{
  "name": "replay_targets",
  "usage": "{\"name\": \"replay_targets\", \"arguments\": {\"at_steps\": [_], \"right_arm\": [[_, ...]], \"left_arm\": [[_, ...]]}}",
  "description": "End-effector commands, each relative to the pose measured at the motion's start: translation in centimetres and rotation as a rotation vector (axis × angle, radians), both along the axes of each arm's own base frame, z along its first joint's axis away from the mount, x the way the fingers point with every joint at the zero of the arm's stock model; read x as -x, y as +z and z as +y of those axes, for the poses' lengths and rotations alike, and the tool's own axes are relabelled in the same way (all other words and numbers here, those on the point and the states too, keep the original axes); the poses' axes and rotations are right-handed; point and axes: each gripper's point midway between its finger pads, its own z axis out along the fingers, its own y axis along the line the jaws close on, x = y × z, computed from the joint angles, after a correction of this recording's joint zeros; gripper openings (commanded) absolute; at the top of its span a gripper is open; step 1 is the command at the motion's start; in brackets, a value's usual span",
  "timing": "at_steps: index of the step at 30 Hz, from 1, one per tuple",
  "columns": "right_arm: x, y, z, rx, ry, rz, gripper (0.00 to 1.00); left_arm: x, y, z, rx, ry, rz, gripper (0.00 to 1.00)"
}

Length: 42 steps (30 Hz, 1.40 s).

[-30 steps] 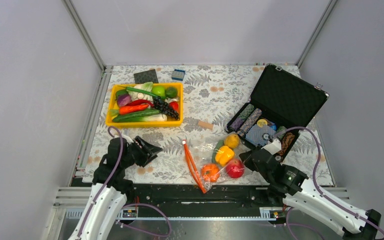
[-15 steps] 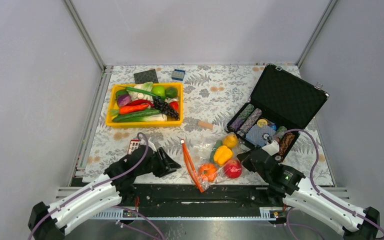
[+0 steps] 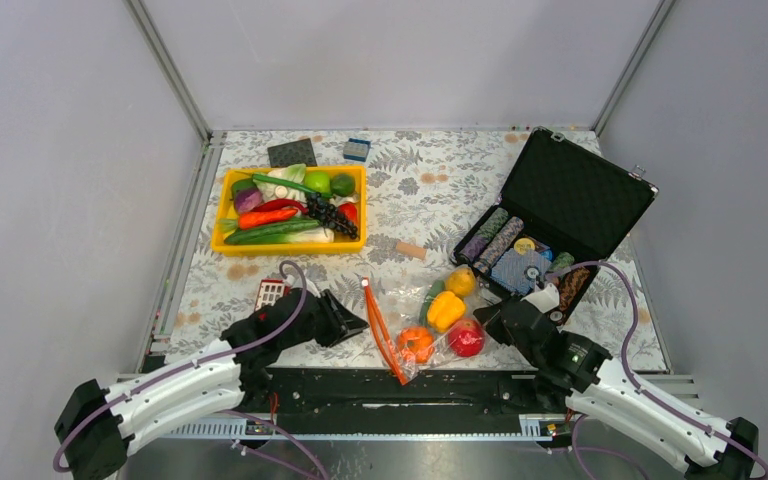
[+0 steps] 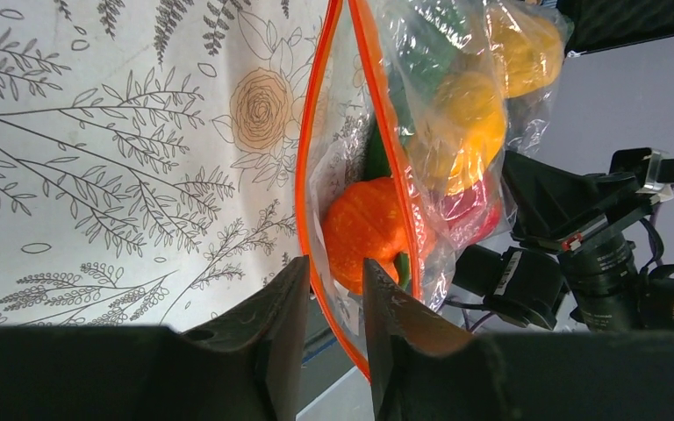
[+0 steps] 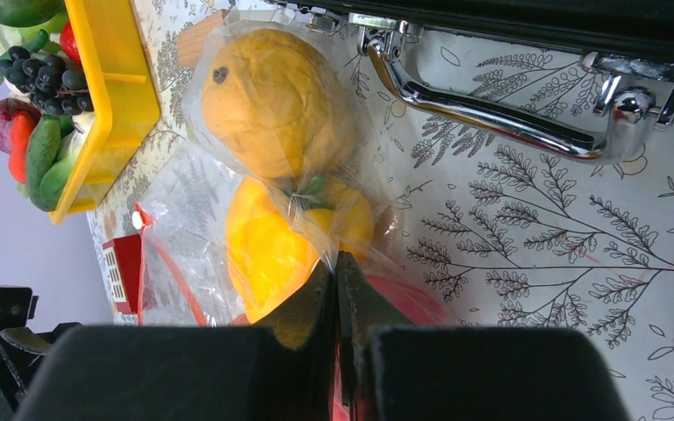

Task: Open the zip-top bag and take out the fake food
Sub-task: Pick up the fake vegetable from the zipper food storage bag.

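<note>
Zip-top bag (image 3: 397, 300) lies flat on the worktop (image 3: 420, 190), just left of the open black case (image 3: 575, 195) at its near corner, fake food inside. The round yellow-orange fruit (image 3: 463, 281) is closest to the case. The yellow pepper (image 3: 446, 309) and red apple (image 3: 466, 337) sit just left of it, and the orange pumpkin (image 3: 417, 343) is farthest from the case. The red-orange zip strip (image 3: 380, 330) runs along the bag edge facing away from the case. Left jaws are partly closed with a narrow gap, straddling the strip's near end beside the pumpkin, and the fingers (image 4: 285, 342) are not pinching it. Right jaws are clenched on the bag's clear film at its case-side edge by the apple. Yellow tray (image 3: 226, 215) of produce is well left of the case.
</note>
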Motion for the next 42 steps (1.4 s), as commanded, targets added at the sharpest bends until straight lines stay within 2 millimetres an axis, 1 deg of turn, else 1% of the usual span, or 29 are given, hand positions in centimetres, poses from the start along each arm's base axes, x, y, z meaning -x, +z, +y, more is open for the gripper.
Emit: {"name": "replay_targets", "arguments": {"at_steps": [1, 5, 10, 15, 20, 23, 32, 36, 37, 38, 42], "right_arm": [[-0.3, 0.2, 0.1, -0.025, -0.020, -0.007, 0.00], [-0.3, 0.2, 0.1, -0.028, -0.020, -0.008, 0.00], [-0.2, 0.1, 0.2, -0.028, -0.018, -0.004, 0.00], [-0.2, 0.0, 0.2, -0.027, -0.013, 0.000, 0.00], [-0.1, -0.1, 0.3, -0.024, -0.007, 0.004, 0.00], [-0.1, -0.1, 0.6, -0.033, 0.002, 0.003, 0.00], [0.0, -0.2, 0.8, -0.031, 0.013, 0.012, 0.00], [0.0, -0.3, 0.9, -0.034, 0.015, 0.013, 0.00], [-0.1, -0.3, 1.0, -0.037, 0.016, 0.012, 0.00], [-0.1, -0.3, 1.1, -0.039, 0.018, 0.013, 0.00], [0.0, -0.6, 1.3, -0.043, 0.025, 0.020, 0.00]], "left_arm": [[-1.4, 2.1, -1.3, 0.073, 0.049, -0.041, 0.29], [-1.5, 2.2, -2.0, 0.081, 0.040, -0.047, 0.29], [-1.3, 1.5, -2.8, 0.076, 0.020, -0.028, 0.29], [-1.0, 0.8, -2.8, 0.071, 0.023, -0.014, 0.28], [-1.1, 1.0, -2.9, 0.077, 0.027, -0.017, 0.28], [-1.2, 1.3, -3.5, 0.092, 0.016, -0.023, 0.28], [-0.5, 0.6, -4.8, 0.095, -0.026, -0.002, 0.28], [-0.5, 0.9, -5.4, 0.112, -0.041, -0.016, 0.28], [-0.5, 2.6, -5.5, 0.160, -0.045, -0.050, 0.28], [-0.2, 1.0, -5.6, 0.119, -0.057, -0.016, 0.28], [0.5, 0.3, -6.2, 0.112, -0.105, -0.012, 0.29]]}}
